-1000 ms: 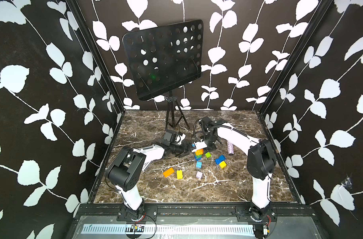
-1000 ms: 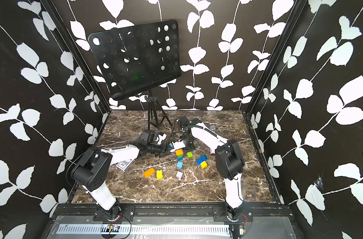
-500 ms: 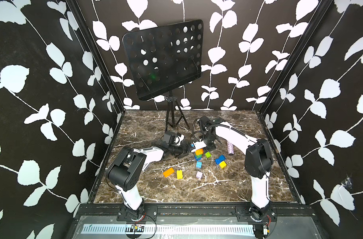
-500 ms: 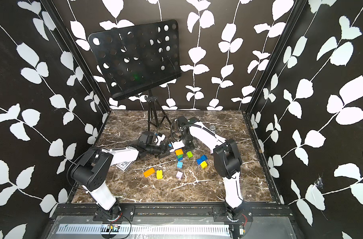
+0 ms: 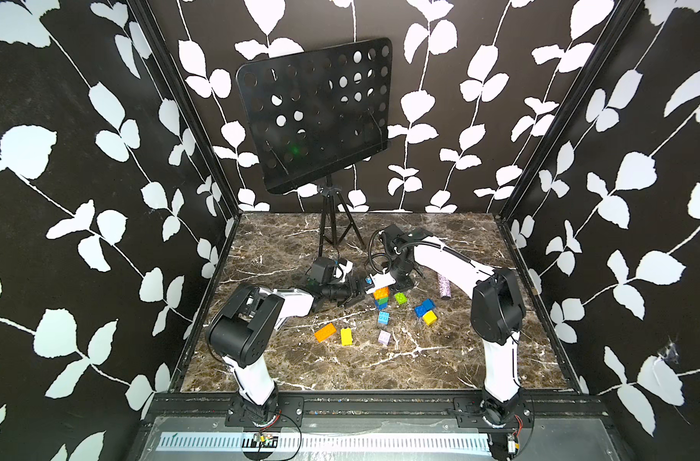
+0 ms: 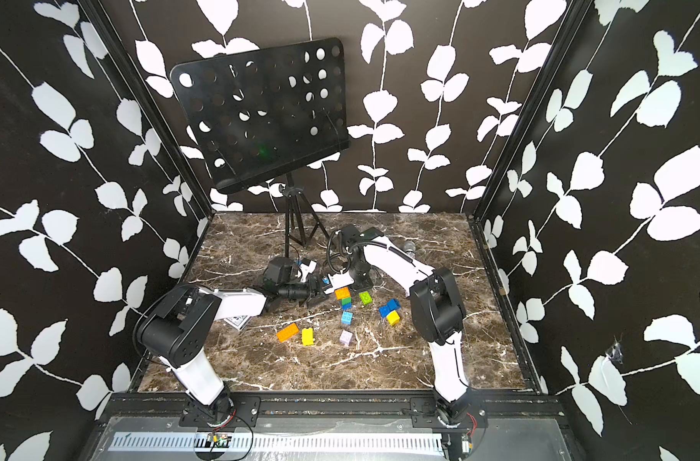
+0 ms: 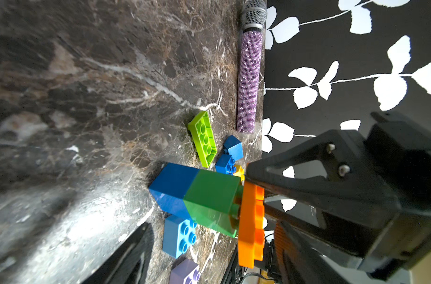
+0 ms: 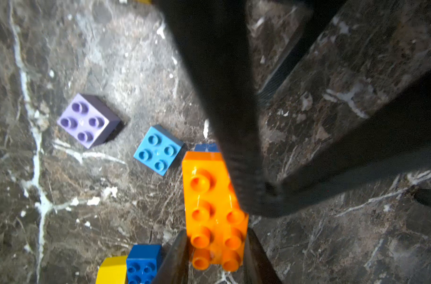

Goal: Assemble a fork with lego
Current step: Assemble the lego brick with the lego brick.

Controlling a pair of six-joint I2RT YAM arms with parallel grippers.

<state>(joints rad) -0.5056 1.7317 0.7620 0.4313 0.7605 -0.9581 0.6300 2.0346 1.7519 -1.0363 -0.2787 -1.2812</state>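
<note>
Nearest on the marble table (image 5: 340, 371) lie three spare lego bricks: an orange oblong (image 5: 325, 332), a yellow brick (image 5: 346, 336) just right of it, and a lilac square (image 5: 384, 337) farther right. They sit apart from each other, which should let a claw close on one at a time. A little farther back are a light blue square (image 5: 383, 317) and, to the right, two blue bricks (image 5: 424, 308) touching a yellow square (image 5: 430, 318).

The fork (image 5: 381, 297) stands at mid-table, only partly built: a blue block at the bottom, green on it, and the orange crossbar (image 8: 214, 209) on top, with no prongs yet. The right gripper (image 8: 216, 242) comes down from above and pinches the crossbar across its width at one end. In the left wrist view green studs show in the seam, so I judge the crossbar is not fully seated and this grip is for pressing it home. The left gripper (image 5: 357, 291) reaches in low from the left with its claw spread wide on either side of the stem. Neither finger touches the crossbar or the blue block yet; the claw is probably there to stop the stack tipping.

A lime oblong (image 5: 400, 297) lies just right of the stack. Farther right, a glittery microphone (image 5: 444, 287) lies out of the way, and a black music stand (image 5: 314, 115) stands at the far wall.
</note>
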